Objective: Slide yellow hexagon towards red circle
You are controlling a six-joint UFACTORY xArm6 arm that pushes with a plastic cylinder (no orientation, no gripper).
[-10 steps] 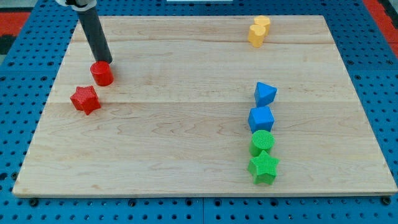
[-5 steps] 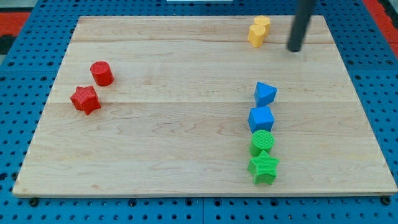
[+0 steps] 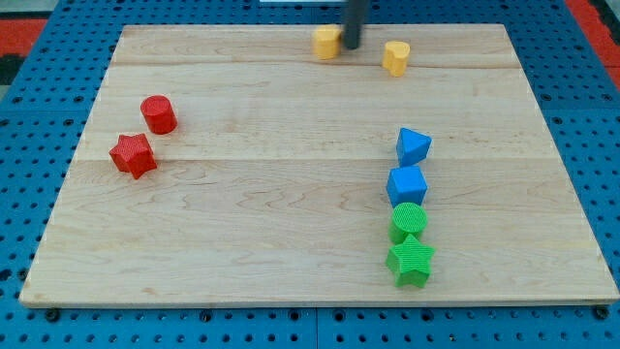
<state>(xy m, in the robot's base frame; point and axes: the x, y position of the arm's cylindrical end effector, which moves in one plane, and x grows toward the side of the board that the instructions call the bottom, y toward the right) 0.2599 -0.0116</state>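
Observation:
The yellow hexagon (image 3: 326, 43) lies near the view's top edge of the board, left of centre-right. My tip (image 3: 350, 46) is right against its right side, the dark rod rising out of the top of the view. The red circle (image 3: 159, 114) stands far to the left, lower down. A second yellow block (image 3: 395, 57), shape unclear, sits to the right of my tip, apart from it.
A red star (image 3: 133, 155) lies just below-left of the red circle. At the right stand a blue block (image 3: 414, 146), a blue cube (image 3: 407, 184), a green circle (image 3: 409, 220) and a green star (image 3: 411, 260) in a column. The wooden board (image 3: 291, 223) sits on blue pegboard.
My tip swept from beside the red circle to the board's top right, then left between the yellow blocks. The yellow hexagon has slid left, away from the other yellow block.

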